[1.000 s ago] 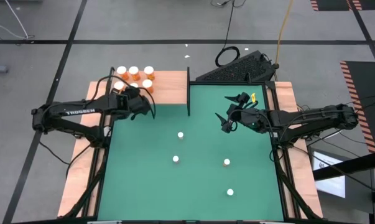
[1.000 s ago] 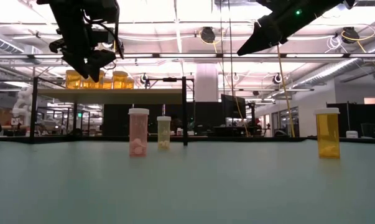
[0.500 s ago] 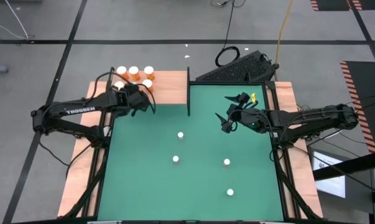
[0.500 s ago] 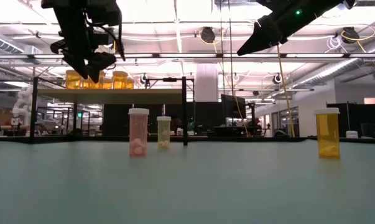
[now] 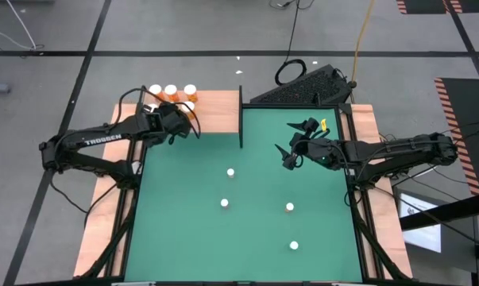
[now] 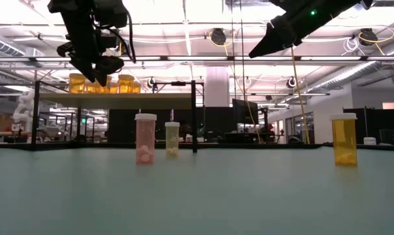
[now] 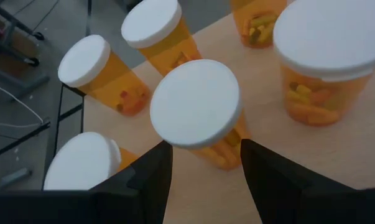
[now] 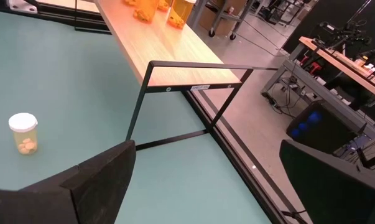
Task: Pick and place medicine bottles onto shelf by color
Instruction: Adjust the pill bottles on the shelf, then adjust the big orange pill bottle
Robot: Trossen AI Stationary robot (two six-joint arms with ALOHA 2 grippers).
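**A:** What sat nearest on the worktop, seen from above?

**B:** Four small medicine bottles (image 5: 294, 245) stood apart on the green mat (image 5: 183, 238), showing as white caps. From the mat's centre, one was at about five o'clock, close to the near edge; two sat level with each other just below the middle; the fourth stood at about twelve o'clock.

**A:** And the arms?

**B:** The right gripper (image 5: 291, 141) hung above the mat at about two o'clock. Its jaws were spread wide with nothing between them. The left gripper (image 5: 187, 121) was at about eleven o'clock, over the shelf (image 5: 215, 111).

**A:** Was the left one holding anything?

**B:** Its wrist camera showed the jaws partly open, one finger on either side of an orange bottle (image 7: 196, 109) standing on the wood. I could not tell whether the fingers (image 7: 151, 177) touched it.

**A:** What lay farthest away?

**B:** More orange bottles (image 5: 171, 92) with white caps were clustered on the shelf's far left part, just beyond the left gripper. A black post (image 5: 241, 117) marked the shelf's right end.
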